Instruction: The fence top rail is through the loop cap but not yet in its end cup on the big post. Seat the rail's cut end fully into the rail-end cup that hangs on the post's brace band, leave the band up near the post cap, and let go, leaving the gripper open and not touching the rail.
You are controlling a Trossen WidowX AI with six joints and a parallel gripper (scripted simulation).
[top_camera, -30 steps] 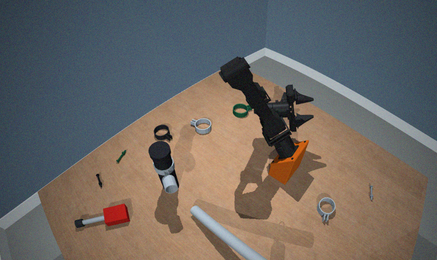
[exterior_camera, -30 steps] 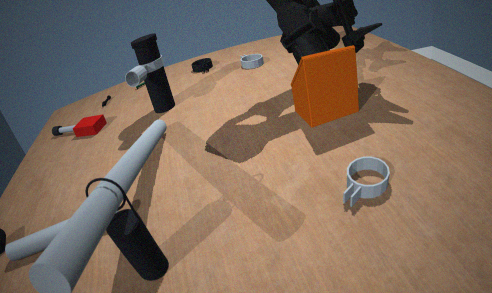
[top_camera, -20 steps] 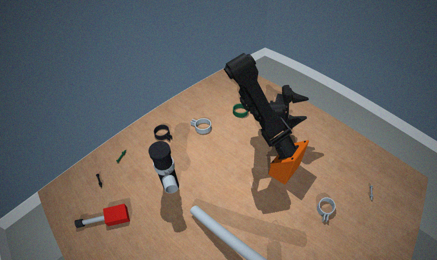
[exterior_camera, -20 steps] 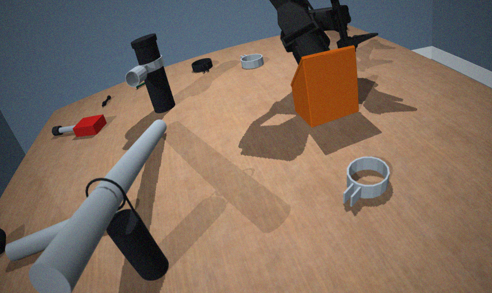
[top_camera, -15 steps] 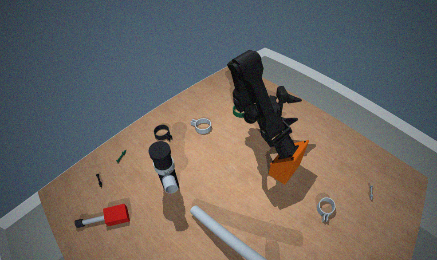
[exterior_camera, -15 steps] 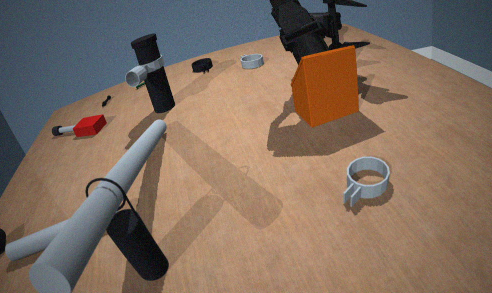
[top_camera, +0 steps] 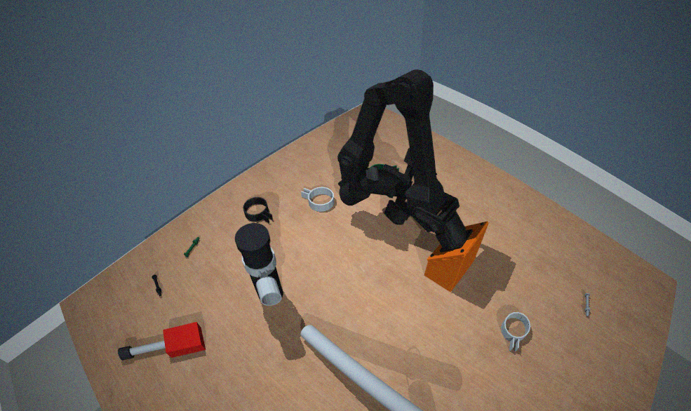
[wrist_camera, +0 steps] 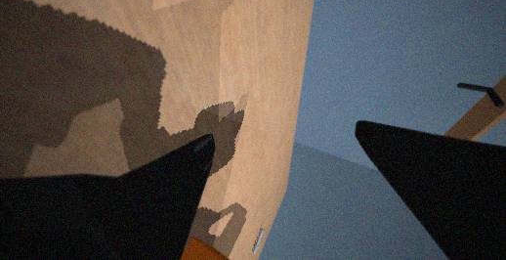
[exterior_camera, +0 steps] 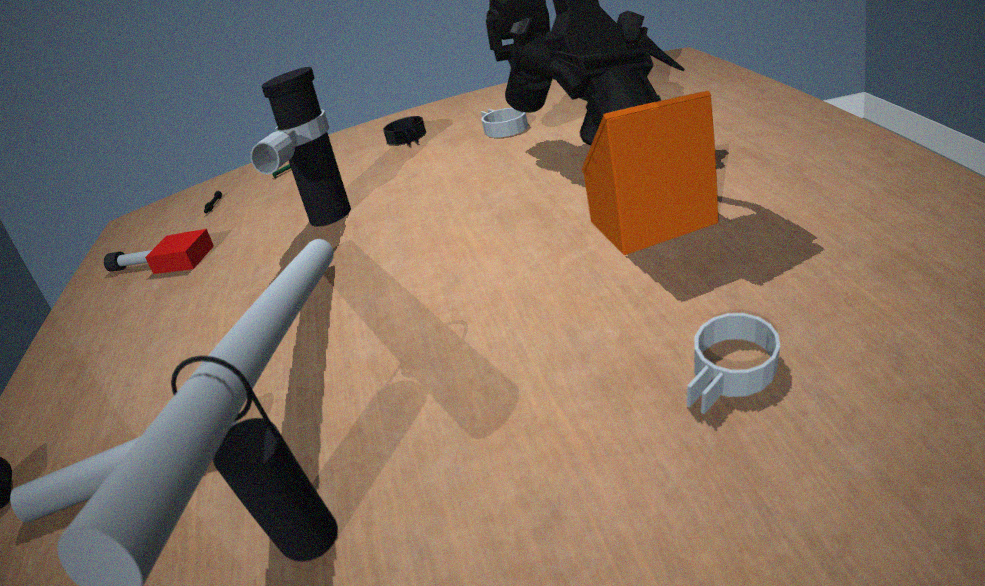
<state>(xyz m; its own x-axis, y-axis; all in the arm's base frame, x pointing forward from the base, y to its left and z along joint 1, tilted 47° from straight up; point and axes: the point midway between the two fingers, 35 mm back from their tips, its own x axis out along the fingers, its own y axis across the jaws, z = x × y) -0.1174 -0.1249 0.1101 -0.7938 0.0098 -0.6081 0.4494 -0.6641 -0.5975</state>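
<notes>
The pale grey rail (top_camera: 360, 375) (exterior_camera: 266, 320) slants up toward the post. Its cut end is outside and apart from the rail-end cup (top_camera: 269, 290) (exterior_camera: 266, 156). The cup hangs on the grey brace band (top_camera: 259, 269) (exterior_camera: 311, 127), which circles the upper part of the big black post (exterior_camera: 321, 181), a little below the post cap (top_camera: 252, 238) (exterior_camera: 288, 81). A thin black loop (exterior_camera: 183, 364) goes around the rail above a short black post (exterior_camera: 276, 487). My gripper (wrist_camera: 282, 134) is open and empty, far from the rail; the arm partly hides it in the top and exterior views.
The orange arm base (top_camera: 450, 268) (exterior_camera: 663, 174) is right of the post. Grey rings (top_camera: 321, 198) (top_camera: 516, 326) (exterior_camera: 743, 382), a black ring (top_camera: 256, 210) (exterior_camera: 404, 131) and a red block (top_camera: 184, 339) (exterior_camera: 179, 251) lie around. A shorter grey rod (exterior_camera: 73, 480) is beside the rail.
</notes>
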